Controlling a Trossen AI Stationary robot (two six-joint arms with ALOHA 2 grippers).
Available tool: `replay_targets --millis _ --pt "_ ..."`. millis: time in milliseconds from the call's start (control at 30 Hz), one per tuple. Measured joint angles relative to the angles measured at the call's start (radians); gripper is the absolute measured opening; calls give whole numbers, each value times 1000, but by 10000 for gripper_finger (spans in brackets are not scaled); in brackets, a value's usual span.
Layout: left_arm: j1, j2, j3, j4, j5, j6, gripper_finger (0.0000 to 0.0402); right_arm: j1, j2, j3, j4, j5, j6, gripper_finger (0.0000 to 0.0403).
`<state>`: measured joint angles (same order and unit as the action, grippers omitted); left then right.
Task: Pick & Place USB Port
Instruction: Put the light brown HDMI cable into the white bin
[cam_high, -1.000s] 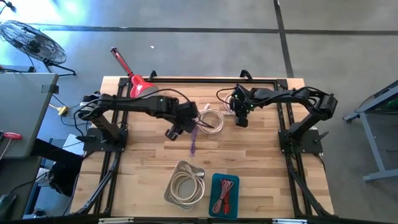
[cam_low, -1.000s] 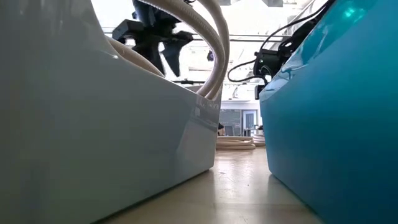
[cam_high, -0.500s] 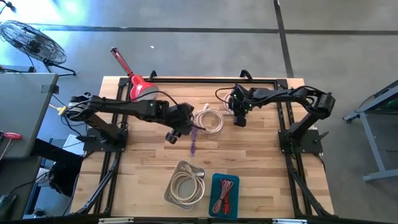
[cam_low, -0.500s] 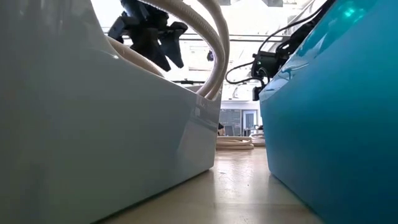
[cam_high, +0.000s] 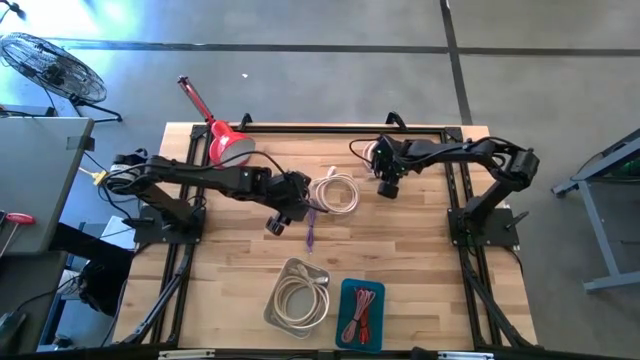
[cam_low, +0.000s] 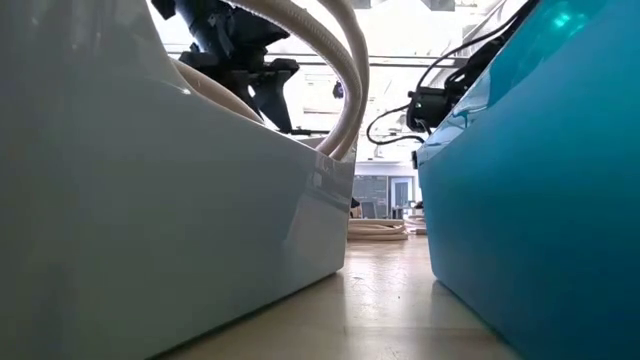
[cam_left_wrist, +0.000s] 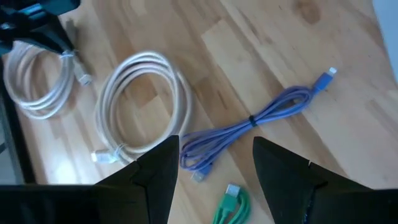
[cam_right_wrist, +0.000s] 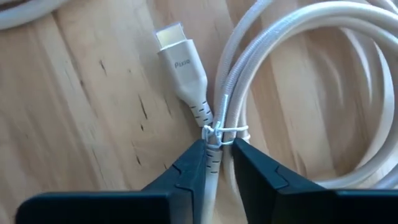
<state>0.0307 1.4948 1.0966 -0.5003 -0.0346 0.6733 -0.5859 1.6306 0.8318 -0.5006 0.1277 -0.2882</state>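
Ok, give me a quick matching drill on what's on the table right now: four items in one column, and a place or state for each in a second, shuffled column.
Items:
1. purple cable
2. silver tray
3. teal tray
4. right tool

Places or states:
A. holds red cables
B. closing around a white cable at its wire tie
C. lies bundled on the bare wood in front of the left tool
D. holds a coiled white cable

Pairs: 1-C, 2-D, 3-A, 4-B
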Motion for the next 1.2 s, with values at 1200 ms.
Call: replay_targets --millis 1200 --pt "-1 0 -45 36 28 -54 197 -5 3 -5 35 144 -40 1"
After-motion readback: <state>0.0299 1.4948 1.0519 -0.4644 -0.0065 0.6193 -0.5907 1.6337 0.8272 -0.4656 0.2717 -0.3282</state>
